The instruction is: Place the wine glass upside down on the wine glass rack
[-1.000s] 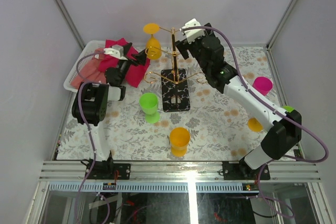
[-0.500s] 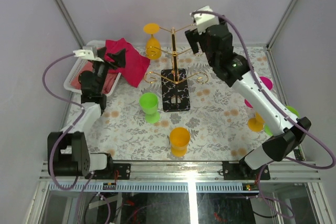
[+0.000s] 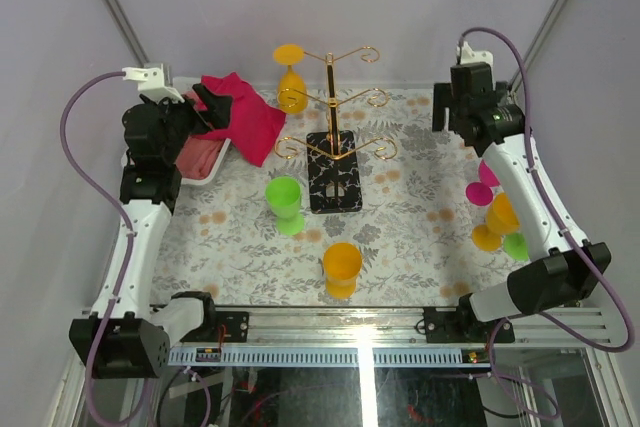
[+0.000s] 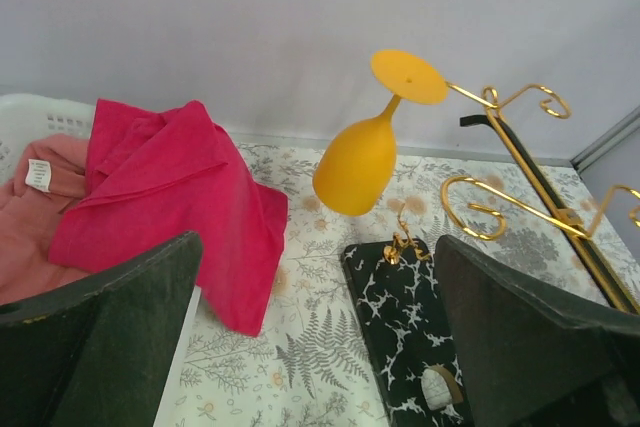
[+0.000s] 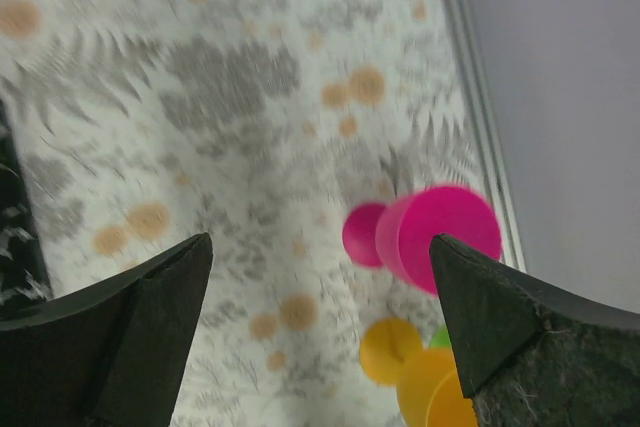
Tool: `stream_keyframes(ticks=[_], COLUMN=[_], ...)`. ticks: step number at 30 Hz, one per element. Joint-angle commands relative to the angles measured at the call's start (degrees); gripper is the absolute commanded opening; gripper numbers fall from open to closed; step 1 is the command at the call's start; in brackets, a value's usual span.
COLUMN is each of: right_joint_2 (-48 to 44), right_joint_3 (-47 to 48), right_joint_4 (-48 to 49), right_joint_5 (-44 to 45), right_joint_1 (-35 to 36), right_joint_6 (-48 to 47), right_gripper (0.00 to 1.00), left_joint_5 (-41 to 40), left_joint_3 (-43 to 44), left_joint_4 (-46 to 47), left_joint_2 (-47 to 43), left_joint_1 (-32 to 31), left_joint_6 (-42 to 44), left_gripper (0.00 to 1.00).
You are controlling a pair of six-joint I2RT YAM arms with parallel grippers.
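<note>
The wine glass rack (image 3: 330,97) is a gold wire stand on a black patterned base (image 3: 336,187) at the table's middle back. An orange wine glass (image 3: 291,93) hangs upside down from its upper left arm. The left wrist view shows the glass (image 4: 357,162), the gold arms (image 4: 497,209) and the base (image 4: 405,312). My left gripper (image 3: 213,107) (image 4: 315,247) is open and empty, left of the rack over a red cloth. My right gripper (image 3: 442,112) (image 5: 320,242) is open and empty, well right of the rack.
A green glass (image 3: 284,203) and an orange glass (image 3: 342,267) stand in front of the rack. A pink glass (image 3: 484,185) (image 5: 435,237), an orange glass (image 3: 497,222) and a green one cluster at the right edge. A red cloth (image 3: 248,122) drapes from a white basket (image 3: 200,162) at back left.
Both arms have drawn away from the rack: the left back to the left over the basket, the right far to the right. The orange glass stays hanging on the rack.
</note>
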Motion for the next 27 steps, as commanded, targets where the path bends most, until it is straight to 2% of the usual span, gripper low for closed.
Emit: stream_keyframes(ticks=[1,9,19,27], right_joint_2=[-4.37,-6.06,-4.37,-2.68], right_joint_3=[-5.91,-11.53,-18.17,-22.55], right_joint_4=[-5.38,-6.70,-0.60,4.99], right_joint_5=[-7.57,-4.45,-8.89,-7.80], right_joint_1=[-3.86,-7.18,-12.04,-13.47], right_joint_6=[5.22,3.49,-0.60,-2.94], right_gripper=[0.96,0.94,0.83,0.77], left_joint_5=[1.01,0.77,0.20,-0.49], left_joint_3=[6.34,6.51,5.04,3.99], left_joint_4=[-11.43,-12.89,-10.62,-11.46], left_joint_2=[-2.67,-4.60,-6.46,-7.03], left_joint_1=[-0.15,-0.16,-0.19,-0.15], left_joint_6=[1.45,-0.08,-2.99,-2.58], left_gripper=[1.00,1.00,1.00,1.00])
